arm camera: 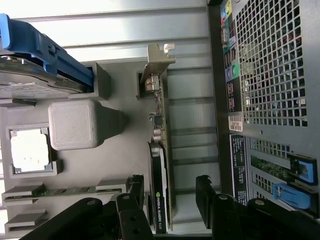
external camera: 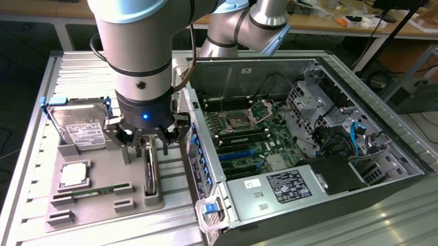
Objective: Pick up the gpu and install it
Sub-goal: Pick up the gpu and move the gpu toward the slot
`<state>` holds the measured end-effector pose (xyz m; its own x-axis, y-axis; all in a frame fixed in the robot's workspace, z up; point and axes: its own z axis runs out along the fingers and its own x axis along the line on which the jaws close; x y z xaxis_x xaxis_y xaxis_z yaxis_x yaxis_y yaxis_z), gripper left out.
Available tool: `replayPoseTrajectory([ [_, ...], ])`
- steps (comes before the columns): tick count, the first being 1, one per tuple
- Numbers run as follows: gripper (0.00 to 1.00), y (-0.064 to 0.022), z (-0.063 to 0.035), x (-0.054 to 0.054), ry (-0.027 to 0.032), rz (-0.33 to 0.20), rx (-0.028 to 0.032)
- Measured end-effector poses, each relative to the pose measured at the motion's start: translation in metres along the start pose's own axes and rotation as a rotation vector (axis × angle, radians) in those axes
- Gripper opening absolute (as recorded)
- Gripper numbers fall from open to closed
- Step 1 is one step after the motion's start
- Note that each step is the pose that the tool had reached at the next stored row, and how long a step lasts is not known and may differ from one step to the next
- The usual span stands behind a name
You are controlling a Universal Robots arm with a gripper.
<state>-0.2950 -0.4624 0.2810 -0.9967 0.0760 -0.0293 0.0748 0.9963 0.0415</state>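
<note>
gpu stands on edge, straddled by the wide-spread end effector.

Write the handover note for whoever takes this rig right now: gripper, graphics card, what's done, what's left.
Gripper: open, with the jaws on either side of the graphics card and not closed on it.
Graphics card: stands on edge in its slot on the gray holder tray, beside the open computer case.
Done: the gripper is lined up over the card.
Left: the card is not yet gripped, lifted or fitted in the case.
</note>
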Motion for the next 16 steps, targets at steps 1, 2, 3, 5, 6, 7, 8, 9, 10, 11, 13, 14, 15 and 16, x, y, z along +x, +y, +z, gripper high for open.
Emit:
replayPoseTrajectory([
  [1, 0.54, 0.0006, 0.0007, 0.0, -0.0002, 0.0, 0.0001],
  [2, 0.54, 0.0016, 0.0015, 0.0, -0.0003, 0.0, 0.0001],
  [3, 0.54, 0.0025, 0.0019, 0.001, -0.0002, 0.0, 0.0002],
  [5, 0.54, 0.0041, 0.0029, 0.001, -0.0003, 0.0, 0.0001],
  [6, 0.54, 0.0043, 0.0033, 0.003, -0.0005, 0.0, 0.0001],
  [7, 0.54, 0.0045, 0.0035, 0.004, -0.0005, 0.0, 0.0001],
  [8, 0.54, 0.0048, 0.0038, 0.006, -0.0008, 0.0, 0.0001],
  [9, 0.54, 0.005, 0.0042, 0.007, -0.0011, 0.0, 0.0],
  [10, 0.54, 0.0055, 0.0048, 0.009, -0.0019, 0.0, -0.0002],
  [11, 0.54, 0.0058, 0.0053, 0.01, -0.0025, 0.0, -0.0002],
  [13, 0.54, 0.0066, 0.0066, 0.012, -0.0037, 0.0, -0.0001],
  [14, 0.54, 0.0069, 0.0072, 0.012, -0.0043, 0.0, -0.0001],
  [15, 0.54, 0.007, 0.008, 0.012, -0.0051, 0.0, -0.0002],
  [16, 0.54, 0.007, 0.0087, 0.012, -0.006, 0.0, -0.0003],
])
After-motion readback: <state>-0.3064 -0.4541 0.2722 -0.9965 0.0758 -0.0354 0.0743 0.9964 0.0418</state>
